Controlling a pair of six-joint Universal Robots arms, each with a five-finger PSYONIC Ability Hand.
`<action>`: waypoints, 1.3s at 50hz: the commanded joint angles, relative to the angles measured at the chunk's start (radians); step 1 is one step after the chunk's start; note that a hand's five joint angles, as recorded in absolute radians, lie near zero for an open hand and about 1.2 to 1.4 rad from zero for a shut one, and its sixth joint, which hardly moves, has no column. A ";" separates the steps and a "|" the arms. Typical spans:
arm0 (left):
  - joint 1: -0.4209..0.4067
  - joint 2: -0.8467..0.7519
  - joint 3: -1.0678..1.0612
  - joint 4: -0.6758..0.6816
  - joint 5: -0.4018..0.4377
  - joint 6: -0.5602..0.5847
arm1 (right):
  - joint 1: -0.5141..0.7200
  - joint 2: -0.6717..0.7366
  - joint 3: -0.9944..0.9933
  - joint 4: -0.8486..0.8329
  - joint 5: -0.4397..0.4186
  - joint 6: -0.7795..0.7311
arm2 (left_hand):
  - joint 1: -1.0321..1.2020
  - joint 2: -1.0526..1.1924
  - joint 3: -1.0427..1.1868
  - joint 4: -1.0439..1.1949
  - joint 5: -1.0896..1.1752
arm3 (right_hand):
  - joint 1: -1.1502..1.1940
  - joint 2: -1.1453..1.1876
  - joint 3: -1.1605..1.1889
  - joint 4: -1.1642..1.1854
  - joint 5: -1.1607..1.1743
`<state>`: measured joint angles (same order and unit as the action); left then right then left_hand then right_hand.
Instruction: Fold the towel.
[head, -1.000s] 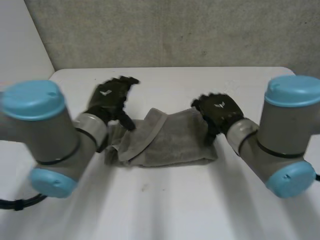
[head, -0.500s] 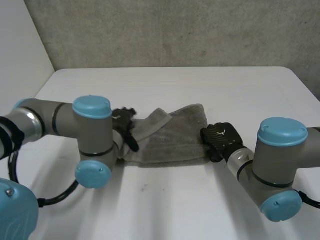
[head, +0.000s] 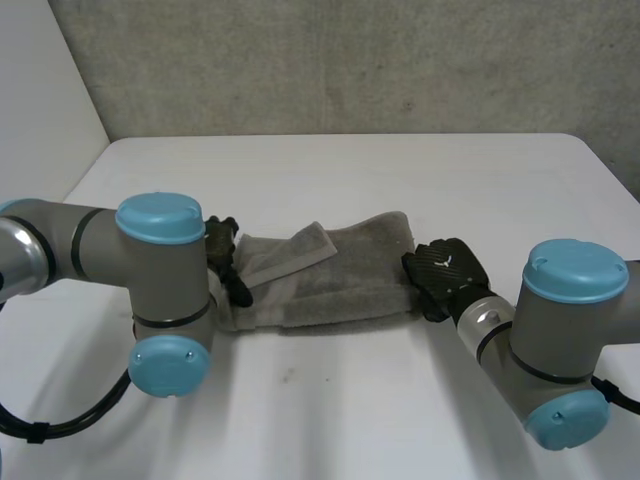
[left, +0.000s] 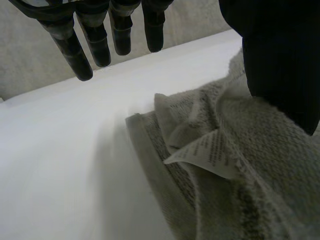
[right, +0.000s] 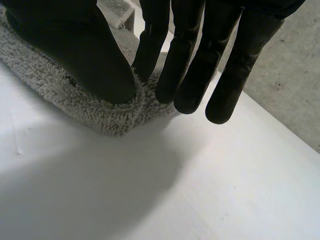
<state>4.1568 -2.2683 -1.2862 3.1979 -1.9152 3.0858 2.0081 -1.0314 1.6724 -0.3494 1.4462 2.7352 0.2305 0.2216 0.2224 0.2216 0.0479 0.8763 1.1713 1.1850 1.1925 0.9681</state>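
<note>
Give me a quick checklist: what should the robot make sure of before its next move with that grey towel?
1. Towel fully on the table, away from its edges: ok.
2. Towel lying flat: not ok; the end by the left hand is bunched, with a loose flap and the label turned up.
3. Left hand holding cloth: not ok; its fingers are straight over bare table, the thumb alone over the towel.
4. Right hand at the other end: ok; its thumb rests on a corner, fingers closing toward it.
5. Neat fold finished: not ok; the layers do not line up.
</note>
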 joint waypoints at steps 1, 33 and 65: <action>0.000 0.010 0.019 0.017 0.054 0.002 | 0.001 -0.024 0.021 0.001 0.000 -0.025 | 0.009 0.018 0.018 0.018 0.018 | 0.520 0.225 0.211 0.204 0.254; 0.035 -0.172 0.295 0.027 0.073 0.074 | -0.002 -0.012 0.029 0.003 0.000 -0.083 | 0.092 0.100 0.100 0.101 0.100 | 0.520 0.225 0.211 0.204 0.254; 0.048 0.159 -0.099 0.023 0.010 0.063 | -0.054 -0.101 0.012 0.044 0.013 -0.275 | 0.018 0.027 0.026 0.027 0.026 | 0.520 0.225 0.211 0.204 0.254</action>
<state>4.1671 -2.2287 -1.2722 3.2150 -1.9211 3.1493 1.9959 -1.0993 1.6963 -0.3352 1.4532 2.5789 0.2545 0.2475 0.2467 0.2462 0.0701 0.8929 1.1713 1.1862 1.1965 0.9797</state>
